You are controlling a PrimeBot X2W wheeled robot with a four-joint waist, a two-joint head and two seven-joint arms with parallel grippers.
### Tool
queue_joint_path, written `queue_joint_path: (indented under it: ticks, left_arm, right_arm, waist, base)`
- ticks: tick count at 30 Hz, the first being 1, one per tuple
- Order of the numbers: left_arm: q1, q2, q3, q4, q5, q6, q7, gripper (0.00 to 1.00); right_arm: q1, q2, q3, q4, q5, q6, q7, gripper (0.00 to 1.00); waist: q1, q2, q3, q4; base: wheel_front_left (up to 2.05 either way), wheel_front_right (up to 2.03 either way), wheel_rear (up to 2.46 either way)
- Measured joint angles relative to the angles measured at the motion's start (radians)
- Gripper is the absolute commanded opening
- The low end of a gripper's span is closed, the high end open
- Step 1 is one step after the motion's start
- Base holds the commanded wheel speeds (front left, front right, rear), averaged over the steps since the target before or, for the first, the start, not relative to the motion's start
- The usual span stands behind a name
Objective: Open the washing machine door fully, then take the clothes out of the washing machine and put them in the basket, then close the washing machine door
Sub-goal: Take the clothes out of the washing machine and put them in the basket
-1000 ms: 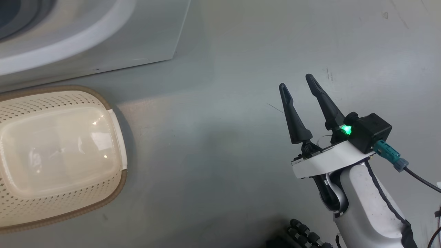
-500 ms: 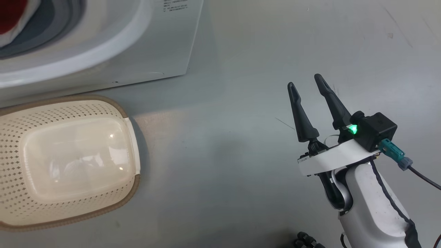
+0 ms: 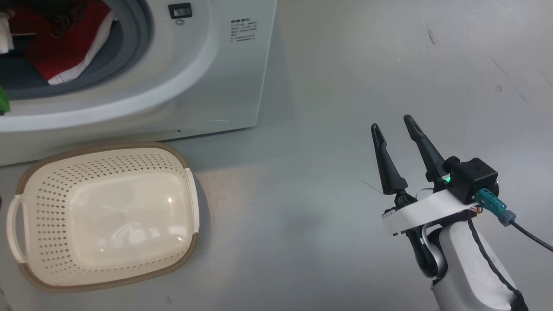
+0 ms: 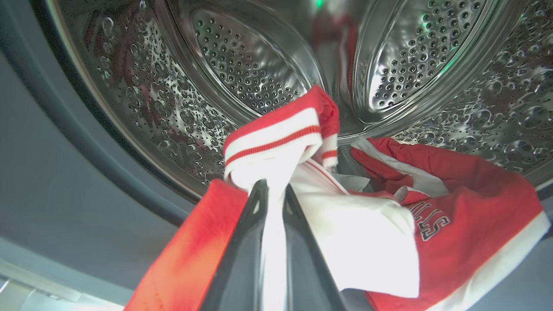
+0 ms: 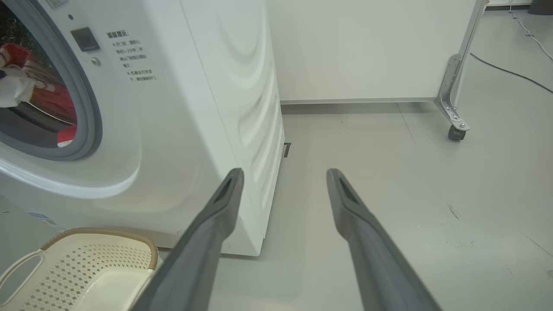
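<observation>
**A:** Where are the clothes (image 4: pixel 466 207) right now?

**B:** Inside the washing machine (image 3: pixel 224 77), heaped low at the front of the dimpled steel drum (image 4: pixel 242 65). In the head view a red and white corner lies against the grey rubber ring (image 3: pixel 129 56) at the mouth.

**A:** What do they look like?

**B:** They are mostly red sportswear with white trim. One bunched piece has a broad white band with a thin red stripe through it. Another, spread out beside it, has a white hem and white letters outlined in dark, partly folded away. Crumpled white fabric sits between them.

**A:** And the left gripper (image 4: pixel 273 192)?

**B:** It is clamped on the clothes. Its two dark fingers pinch a fold of white fabric just under the striped band.

**A:** The right gripper (image 3: pixel 391 122)?

**B:** Its fingers are spread wide above the grey floor (image 3: pixel 302 194). It is off to the machine's right and well apart from the basket (image 3: pixel 108 149).

**A:** Where does the basket sit?

**B:** On the floor just in front of the machine, below the opening. It is cream with perforated sides and a brown rim, and a loop handle (image 3: pixel 13 233) shows at its left end.
</observation>
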Motion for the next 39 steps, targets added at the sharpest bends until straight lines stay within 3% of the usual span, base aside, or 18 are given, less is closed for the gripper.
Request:
queue_joint_path:
  ticks: [11, 23, 28, 39]
  left_arm:
    - [0.107, -0.060, -0.012, 0.017, -0.026, -0.039, -0.141, 0.00]
    - [0.234, -0.105, -0.028, -0.033, -0.030, -0.076, -0.168, 0.00]
    - [0.278, -0.123, -0.030, -0.089, -0.035, -0.095, -0.168, 0.00]
    - [0.390, -0.154, -0.016, -0.394, -0.031, -0.108, -0.169, 0.00]
  right_arm:
    - [0.071, -0.003, -0.031, 0.021, -0.008, 0.001, 0.000, 1.00]
    - [0.143, -0.017, -0.050, 0.033, -0.017, 0.003, 0.000, 1.00]
    - [0.168, -0.020, -0.065, 0.031, -0.017, 0.003, 0.000, 1.00]
    - [0.203, -0.018, -0.081, 0.012, -0.026, 0.003, 0.000, 1.00]
  waist:
    - [0.0000, 0.0000, -0.125, 0.050]
    - [0.0000, 0.0000, -0.253, 0.109]
    - [0.0000, 0.0000, -0.298, 0.136]
    - [0.0000, 0.0000, -0.351, 0.192]
  base:
    - [0.00, 0.00, 0.00]
    - [0.00, 0.00, 0.00]
    - [0.00, 0.00, 0.00]
    - [0.00, 0.00, 0.00]
